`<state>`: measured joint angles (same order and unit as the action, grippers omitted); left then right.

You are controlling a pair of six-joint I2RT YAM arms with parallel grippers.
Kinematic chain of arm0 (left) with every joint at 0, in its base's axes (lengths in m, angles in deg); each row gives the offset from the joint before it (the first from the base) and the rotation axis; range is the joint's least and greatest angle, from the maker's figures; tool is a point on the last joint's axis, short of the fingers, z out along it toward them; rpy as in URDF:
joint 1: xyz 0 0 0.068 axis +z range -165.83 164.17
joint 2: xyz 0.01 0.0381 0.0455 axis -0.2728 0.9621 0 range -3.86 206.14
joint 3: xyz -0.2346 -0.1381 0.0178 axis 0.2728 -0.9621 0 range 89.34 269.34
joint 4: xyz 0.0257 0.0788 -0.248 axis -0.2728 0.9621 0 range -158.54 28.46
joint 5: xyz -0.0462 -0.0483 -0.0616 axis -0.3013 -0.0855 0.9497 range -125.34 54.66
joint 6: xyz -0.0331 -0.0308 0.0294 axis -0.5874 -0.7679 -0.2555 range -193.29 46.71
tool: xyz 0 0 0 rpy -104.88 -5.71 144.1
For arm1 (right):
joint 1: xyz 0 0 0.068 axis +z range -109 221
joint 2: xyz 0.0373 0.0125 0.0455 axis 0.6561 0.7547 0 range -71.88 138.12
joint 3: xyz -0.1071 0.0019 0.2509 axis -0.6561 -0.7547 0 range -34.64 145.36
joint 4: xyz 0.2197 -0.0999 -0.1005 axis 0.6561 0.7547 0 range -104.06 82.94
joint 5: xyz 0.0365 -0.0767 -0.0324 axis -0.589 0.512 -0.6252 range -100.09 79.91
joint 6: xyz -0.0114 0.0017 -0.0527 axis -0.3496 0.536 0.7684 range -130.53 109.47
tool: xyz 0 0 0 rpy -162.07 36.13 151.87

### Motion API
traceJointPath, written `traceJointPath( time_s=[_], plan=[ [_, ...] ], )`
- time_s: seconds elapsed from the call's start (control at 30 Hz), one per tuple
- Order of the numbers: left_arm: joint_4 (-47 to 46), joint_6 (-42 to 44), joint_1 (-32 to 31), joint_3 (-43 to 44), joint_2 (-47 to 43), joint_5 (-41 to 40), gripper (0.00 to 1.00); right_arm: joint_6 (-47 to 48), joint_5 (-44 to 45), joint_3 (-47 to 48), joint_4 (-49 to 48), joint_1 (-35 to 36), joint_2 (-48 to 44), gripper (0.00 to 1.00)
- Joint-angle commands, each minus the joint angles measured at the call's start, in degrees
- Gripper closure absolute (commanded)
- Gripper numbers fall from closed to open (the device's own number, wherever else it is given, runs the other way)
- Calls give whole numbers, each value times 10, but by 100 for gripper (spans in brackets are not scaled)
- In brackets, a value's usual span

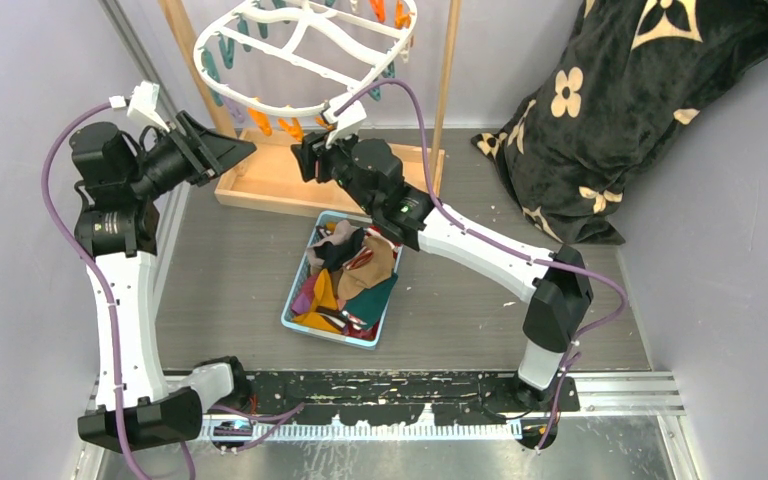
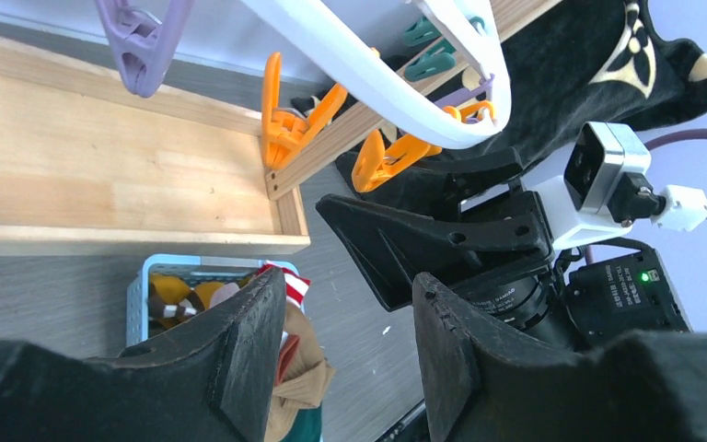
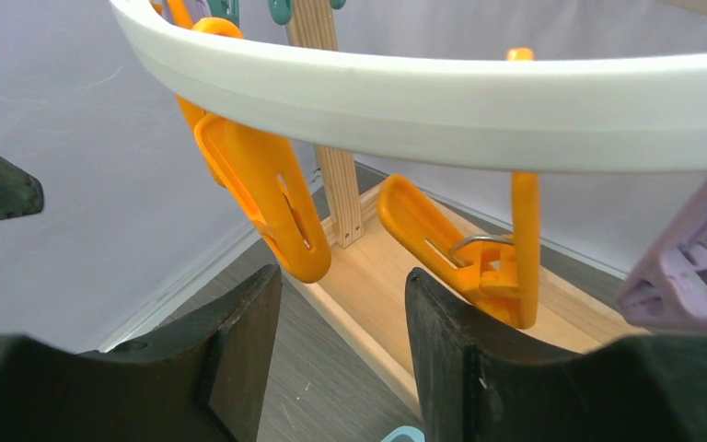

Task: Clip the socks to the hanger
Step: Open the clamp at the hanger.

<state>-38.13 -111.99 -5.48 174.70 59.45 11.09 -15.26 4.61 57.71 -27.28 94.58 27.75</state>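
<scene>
Left pincer (image 2: 350, 285), right pincer (image 3: 342, 281): half-open, empty.

White hanger (image 1: 203, 62), orange clips (image 3: 267, 198), black blanket (image 1: 640, 110) with cream flowers, light-blue basket (image 1: 332, 338).

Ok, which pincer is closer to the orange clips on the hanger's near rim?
Right. The right pincer sits just below the orange clips on the hanger, open and empty. The left pincer is off to their left, farther away, also empty.

Overhead view looking down, wrist views close beneath hanger (image 3: 423, 101)
</scene>
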Motion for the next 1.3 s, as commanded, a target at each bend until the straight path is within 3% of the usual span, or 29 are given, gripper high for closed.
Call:
traceJointPath(
  time_s=[0.0,0.23,0.5,0.83,1.0,1.27],
  plan=[
    [-35,-29,0,-8,-11,1,47,27,-14,38,-58,3,1,44],
    [-35,-23,-1,-14,-7,14,46,24,-49,54,-38,3,3,55],
    [-37,-20,0,-19,-11,16,45,17,-56,67,-35,3,13,59],
    [-63,-49,-5,-15,-10,21,21,7,-66,52,-40,3,3,79],
    [-69,-55,-12,-18,-8,17,20,2,-82,41,-46,3,-5,91],
    [-89,-60,-38,-6,-5,29,21,-18,-87,13,-45,11,-30,99]
  ],
)
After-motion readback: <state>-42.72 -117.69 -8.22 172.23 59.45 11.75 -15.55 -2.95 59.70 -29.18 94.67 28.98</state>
